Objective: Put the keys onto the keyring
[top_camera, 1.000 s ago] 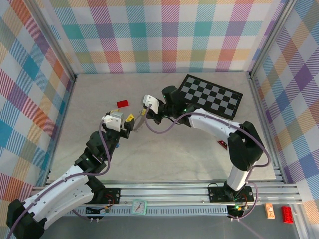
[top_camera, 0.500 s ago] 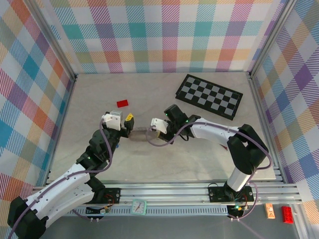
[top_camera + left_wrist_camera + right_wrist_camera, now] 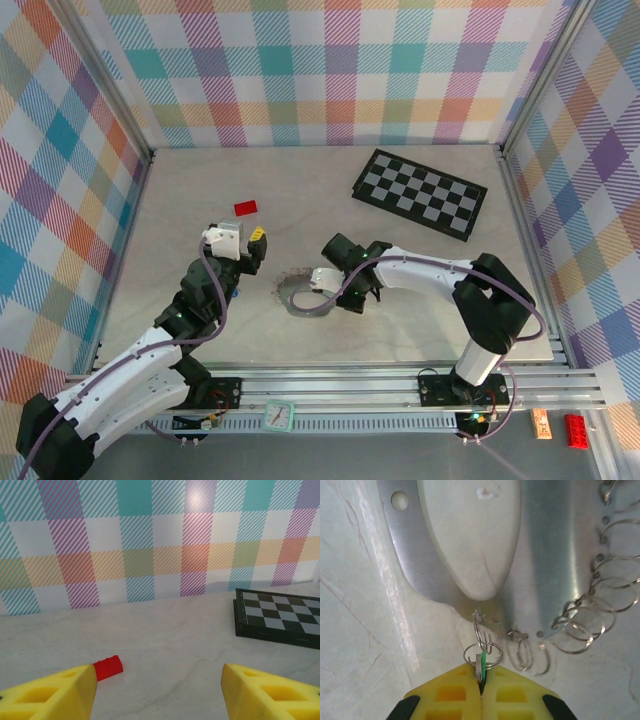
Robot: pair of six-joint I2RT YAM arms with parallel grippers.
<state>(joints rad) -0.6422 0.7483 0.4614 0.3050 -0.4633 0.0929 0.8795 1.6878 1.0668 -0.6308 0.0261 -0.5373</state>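
Note:
The keyring (image 3: 293, 300) lies on the table as a silvery loop; in the right wrist view it is a flat metal band (image 3: 550, 555) with holes and several small wire rings. My right gripper (image 3: 312, 288) (image 3: 481, 680) is down at the loop, shut on the green key (image 3: 482, 664). A small wire ring on that key links to a ring on the band. The blue key is out of view. My left gripper (image 3: 254, 240) (image 3: 157, 695) is open, apart from the loop to its right, with nothing between its yellow fingers (image 3: 45, 692).
A flat red block (image 3: 245, 207) (image 3: 108, 667) lies beyond the left gripper. The black-and-grey checkerboard (image 3: 420, 193) (image 3: 280, 620) sits at the back right. Plaid walls enclose the table on three sides.
The right gripper has come down and toward the front, bringing the keyring from the air onto the table. The left gripper, close to the loop before, now stands apart from it.

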